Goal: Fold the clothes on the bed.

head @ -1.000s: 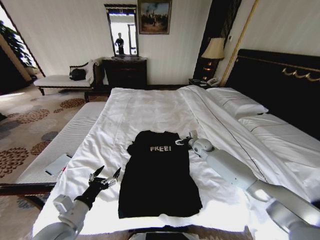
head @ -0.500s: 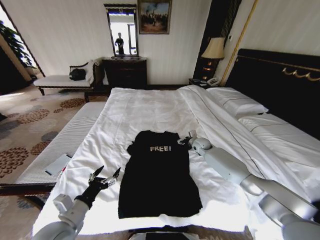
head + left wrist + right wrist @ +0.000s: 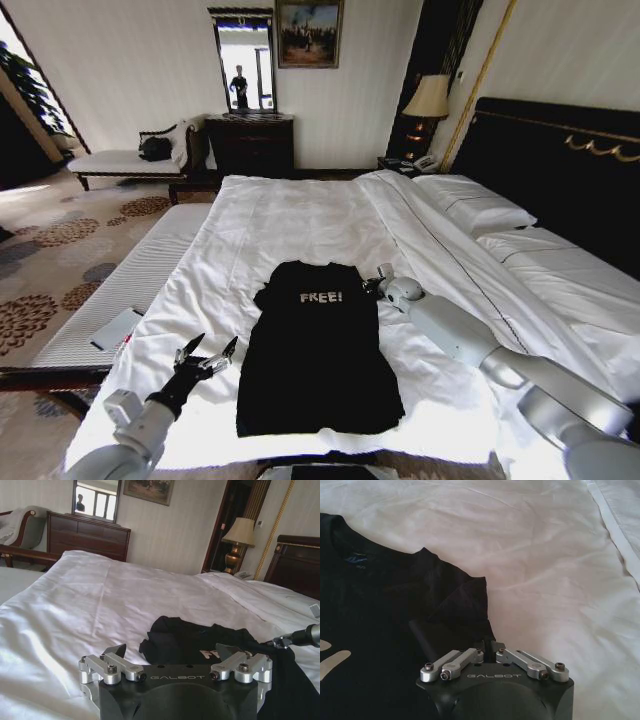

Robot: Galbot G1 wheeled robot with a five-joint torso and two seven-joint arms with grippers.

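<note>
T-shirt: the black T-shirt (image 3: pixel 318 350) lies flat on the white duvet (image 3: pixel 300 225), chest side up, near the foot edge of the bed (image 3: pixel 560 170). The white "FREE!" lettering (image 3: pixel 321 297) is readable in the head view. The collar points toward the far end of the duvet and the hem toward the robot. Both sleeves look already folded in, so the shape is nearly a long rectangle.

Right gripper: the right gripper (image 3: pixel 372 285) is at the shoulder corner of the T-shirt on the robot's right side, low on the fabric. In the right wrist view the fingers (image 3: pixel 492 647) are drawn together and they touch the black cloth at the folded sleeve edge. It seems to pinch the fabric there, but how much cloth is between them I cannot tell. In the left wrist view this gripper (image 3: pixel 278 641) shows far off, at the edge of the shirt.

Left gripper: the left gripper (image 3: pixel 208 352) hangs over the duvet, just beside the left edge of the T-shirt, around its lower half. Its fingers are spread wide and they hold nothing. In the left wrist view its two fingers (image 3: pixel 114 651) stand well apart, above the white cover.

Bed: pillows (image 3: pixel 480 210) lie by the dark headboard, on the robot's right.
</note>
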